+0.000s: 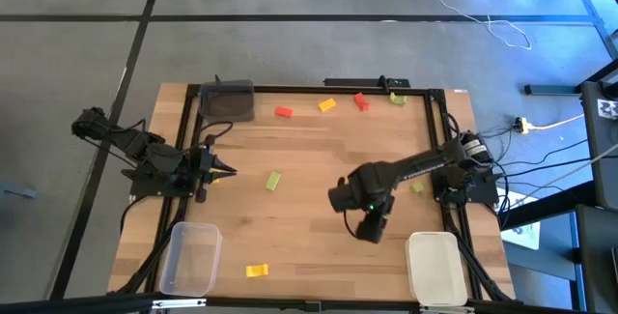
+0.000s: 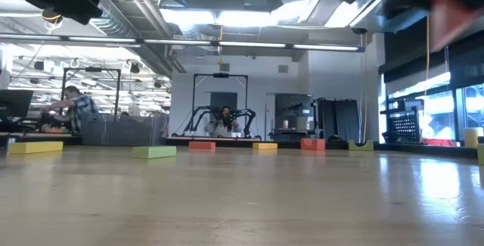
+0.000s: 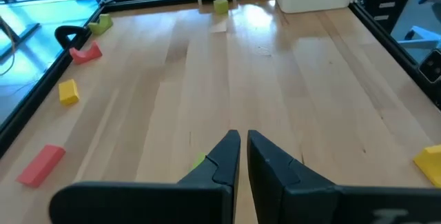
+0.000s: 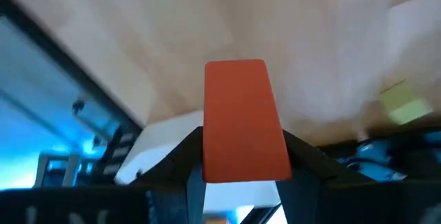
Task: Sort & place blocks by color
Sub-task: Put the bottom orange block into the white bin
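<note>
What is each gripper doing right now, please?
Left gripper: shut, holding nothing.
Right gripper: shut on a red block.

One red block [image 4: 242, 120] sits clamped upright in the right claw [image 4: 241, 156]; other blocks lie scattered.

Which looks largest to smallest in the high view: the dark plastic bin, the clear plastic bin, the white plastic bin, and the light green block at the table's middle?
1. Clear plastic bin and white plastic bin: about alike.
2. Dark plastic bin: smaller.
3. Light green block: far smallest.
</note>
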